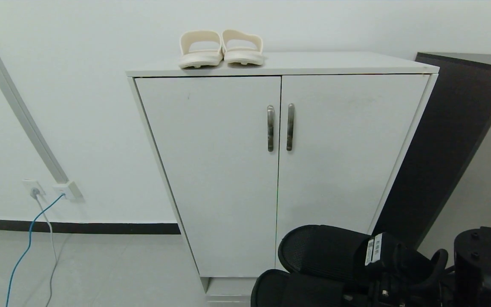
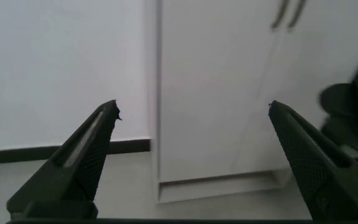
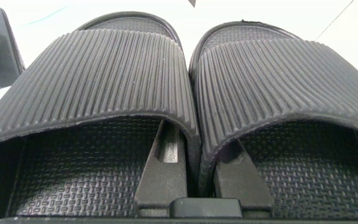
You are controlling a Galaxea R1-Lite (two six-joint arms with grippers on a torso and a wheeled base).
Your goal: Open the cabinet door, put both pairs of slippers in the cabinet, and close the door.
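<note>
1. The white cabinet stands against the wall with both doors shut; its two metal handles hang upright side by side at the middle seam.
2. The cream slippers sit on the cabinet top, left of its middle. They lie side by side and touching, heels toward the front edge.
3. The black slippers are held low in front of the right door, near its bottom and close to the robot, by the right arm.
4. The right pincer is clamped on the black slippers. One finger sits under each ribbed strap, and the pair's touching inner walls are pressed between the two fingers.
5. The left pincer is spread wide and holds nothing. It hangs low, facing the cabinet's lower left corner and the floor beside it.
6. A dark cabinet stands just to the right of the white one.
7. On the wall to the left are two sockets, with a blue cable and a grey one running down to the floor.
</note>
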